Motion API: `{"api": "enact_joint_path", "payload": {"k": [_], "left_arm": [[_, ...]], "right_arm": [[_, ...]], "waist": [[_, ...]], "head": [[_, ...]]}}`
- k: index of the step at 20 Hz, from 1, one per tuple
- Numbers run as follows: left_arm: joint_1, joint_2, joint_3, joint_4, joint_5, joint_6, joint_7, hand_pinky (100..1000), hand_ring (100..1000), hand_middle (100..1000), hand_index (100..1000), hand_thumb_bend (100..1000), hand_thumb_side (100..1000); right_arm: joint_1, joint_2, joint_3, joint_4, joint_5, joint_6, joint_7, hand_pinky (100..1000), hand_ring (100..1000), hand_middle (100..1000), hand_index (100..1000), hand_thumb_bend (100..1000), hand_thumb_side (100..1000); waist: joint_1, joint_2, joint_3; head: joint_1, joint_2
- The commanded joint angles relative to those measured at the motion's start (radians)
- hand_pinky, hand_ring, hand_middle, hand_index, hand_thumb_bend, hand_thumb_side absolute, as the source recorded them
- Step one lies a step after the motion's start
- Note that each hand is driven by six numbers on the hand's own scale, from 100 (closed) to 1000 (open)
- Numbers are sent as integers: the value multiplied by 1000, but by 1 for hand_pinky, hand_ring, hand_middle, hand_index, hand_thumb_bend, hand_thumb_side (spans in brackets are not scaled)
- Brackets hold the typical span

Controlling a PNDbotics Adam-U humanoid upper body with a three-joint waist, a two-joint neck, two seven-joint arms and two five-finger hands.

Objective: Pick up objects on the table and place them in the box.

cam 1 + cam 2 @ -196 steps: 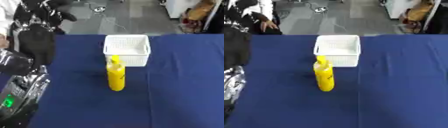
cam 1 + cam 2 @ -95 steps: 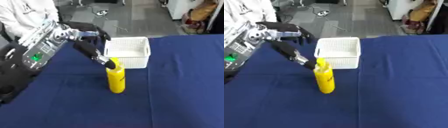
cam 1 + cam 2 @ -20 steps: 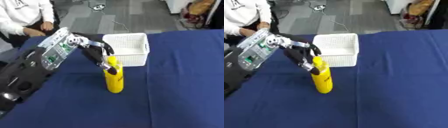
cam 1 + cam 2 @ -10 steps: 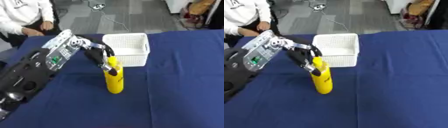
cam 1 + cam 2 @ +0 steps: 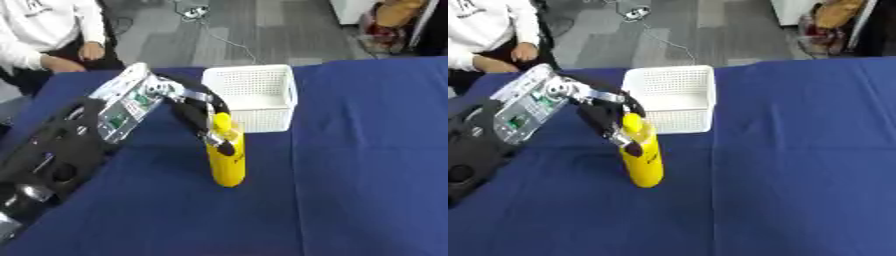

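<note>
just in front of the white basket [image 5: 251, 95] stands a yellow bottle [image 5: 227, 160], upright on the blue table [image 5: 350, 175], its top close to the basket's front wall. dark marks show on the bottle, too small to read. the left hand [image 5: 199, 116] reaches in beside the basket, its dark fingers [image 5: 220, 141] curled around the bottle's neck. no other robot hand shows.

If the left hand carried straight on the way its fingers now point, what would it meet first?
Most likely the yellow bottle: the left hand is already at its neck, fingers angled down beside it. Whether they touch is unclear.
</note>
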Motion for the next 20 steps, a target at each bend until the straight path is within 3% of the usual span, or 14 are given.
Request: {"api": "enact_joint_path", "payload": {"k": [1,20], "left_arm": [[-10,10,7,-3,-2,-8,0,703,729,859,954,758,701],[3,10,27,13,-24,-16,0,702,733,864,960,744,691]], "right_arm": [[-24,-3,-2,-15,-4,3,-1,183,254,320,451,100,859],[-44,14,-3,-15,-12,7,-1,183,254,320,451,100,858]], "waist": [[-2,-11,-1],[2,1,-22]], "head": [[11,-13],[11,-23]]}}
